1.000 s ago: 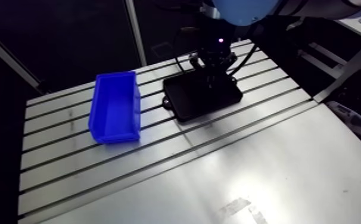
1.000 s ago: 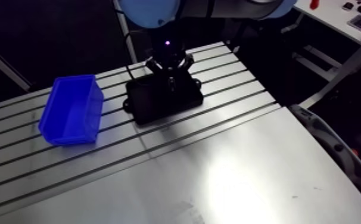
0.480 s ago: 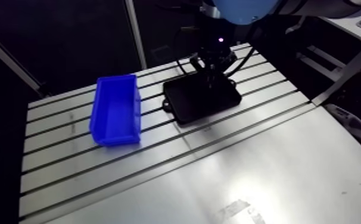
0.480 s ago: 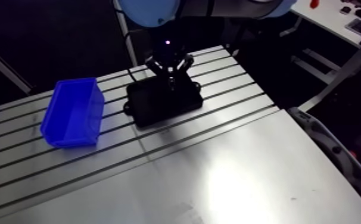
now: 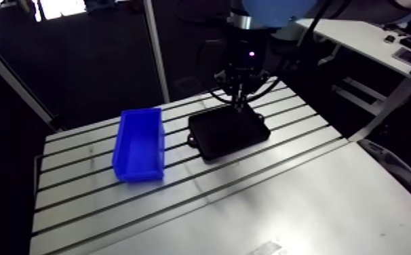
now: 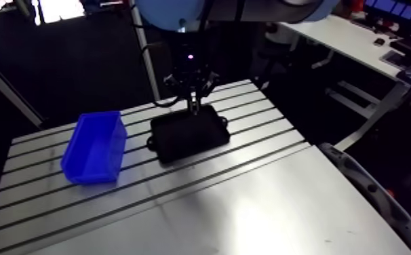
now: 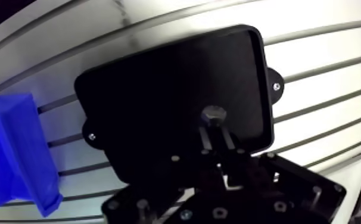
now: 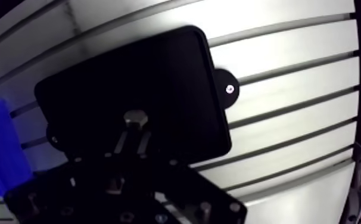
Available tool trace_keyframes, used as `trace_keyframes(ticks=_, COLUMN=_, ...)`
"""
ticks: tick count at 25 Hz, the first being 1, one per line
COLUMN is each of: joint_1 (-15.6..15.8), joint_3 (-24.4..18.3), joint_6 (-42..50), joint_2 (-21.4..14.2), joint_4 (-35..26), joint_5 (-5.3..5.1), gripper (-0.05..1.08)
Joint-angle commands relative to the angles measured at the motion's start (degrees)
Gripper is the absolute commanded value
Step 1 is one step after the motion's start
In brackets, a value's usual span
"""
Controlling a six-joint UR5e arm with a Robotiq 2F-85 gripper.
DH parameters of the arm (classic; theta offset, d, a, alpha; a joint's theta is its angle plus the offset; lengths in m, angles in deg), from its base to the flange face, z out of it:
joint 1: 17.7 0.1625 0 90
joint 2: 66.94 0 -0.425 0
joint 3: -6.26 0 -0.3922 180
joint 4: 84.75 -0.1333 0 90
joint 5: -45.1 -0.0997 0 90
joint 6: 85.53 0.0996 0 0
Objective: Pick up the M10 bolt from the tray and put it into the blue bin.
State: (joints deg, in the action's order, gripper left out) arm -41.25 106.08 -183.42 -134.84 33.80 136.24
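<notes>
The gripper (image 7: 214,131) gripped the hex-headed bolt (image 7: 214,113) over the flat black tray (image 7: 159,83). The blue bin (image 5: 139,144) stood open-topped beside the tray.

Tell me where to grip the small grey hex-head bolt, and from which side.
Come from straight above, as the gripper does: it is shut on the bolt, whose hex head shows at its tips over the black rectangular tray. The head's flat sides probably give the surest seat; its shank is hidden.

No text, label, brand, number or sign can be read anywhere: bin (image 5: 139,146), tray (image 5: 226,133), bolt (image 7: 213,114) and counter (image 5: 296,203) show no legible marking.
</notes>
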Motion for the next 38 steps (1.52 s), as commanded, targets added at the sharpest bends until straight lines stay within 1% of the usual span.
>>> trace_keyframes(ticks=1, joint_1=2.02, joint_3=-0.72, joint_6=-3.41, joint_2=-6.68, joint_4=-4.77, joint_5=-0.31, gripper=1.06)
trace_keyframes(ticks=5, joint_1=5.53, joint_3=-3.1, joint_6=-8.51, joint_2=-8.44, joint_4=-7.68, joint_5=-0.49, gripper=1.05)
trace_keyframes(ticks=8, joint_1=8.52, joint_3=-4.77, joint_6=-13.16, joint_2=-9.05, joint_4=-8.91, joint_5=-0.66, gripper=1.04)
trace_keyframes(ticks=10, joint_1=10.9, joint_3=-5.74, joint_6=-17.38, joint_2=-9.93, joint_4=-9.08, joint_5=-1.36, gripper=1.04)
trace_keyframes(ticks=12, joint_1=11.77, joint_3=-6.97, joint_6=-20.64, joint_2=-10.46, joint_4=-9.87, joint_5=-2.33, gripper=1.04)
trace_keyframes(ticks=13, joint_1=12.39, joint_3=-7.93, joint_6=-22.92, joint_2=-10.81, joint_4=-11.28, joint_5=-2.51, gripper=1.04)
trace_keyframes(ticks=14, joint_1=13.18, joint_3=-7.93, joint_6=-25.82, joint_2=-10.9, joint_4=-12.07, joint_5=-2.68, gripper=1.04)
trace_keyframes(ticks=15, joint_1=14.68, joint_3=-8.2, joint_6=-30.22, joint_2=-10.9, joint_4=-12.69, joint_5=-3.03, gripper=1.04)
trace_keyframes(ticks=16, joint_1=15.91, joint_3=-7.93, joint_6=-34.44, joint_2=-10.9, joint_4=-13.04, joint_5=-3.03, gripper=1.04)
trace_keyframes(ticks=18, joint_1=16.43, joint_3=-7.67, joint_6=-39.89, joint_2=-10.72, joint_4=-13.65, joint_5=-2.86, gripper=1.04)
trace_keyframes(ticks=19, joint_1=16.52, joint_3=-7.67, joint_6=-41.56, joint_2=-10.63, joint_4=-14.09, joint_5=-2.95, gripper=1.04)
trace_keyframes(ticks=21, joint_1=17.4, joint_3=-8.11, joint_6=-45.96, joint_2=-10.55, joint_4=-15.32, joint_5=-2.86, gripper=1.04)
trace_keyframes(ticks=23, joint_1=17.58, joint_3=-8.28, joint_6=-50.53, joint_2=-10.46, joint_4=-17.17, joint_5=-2.6, gripper=1.04)
trace_keyframes(ticks=27, joint_1=18.02, joint_3=-8.46, joint_6=-54.31, joint_2=-10.2, joint_4=-17.35, joint_5=-2.16, gripper=1.04)
trace_keyframes(ticks=30, joint_1=18.63, joint_3=-8.81, joint_6=-55.45, joint_2=-9.49, joint_4=-16.91, joint_5=-1.45, gripper=1.04)
trace_keyframes(ticks=35, joint_1=20.48, joint_3=-9.6, joint_6=-59.76, joint_2=-7.82, joint_4=-16.64, joint_5=0.48, gripper=1.04)
trace_keyframes(ticks=38, joint_1=21.44, joint_3=-10.75, joint_6=-60.2, joint_2=-5.45, joint_4=-16.38, joint_5=0.92, gripper=1.04)
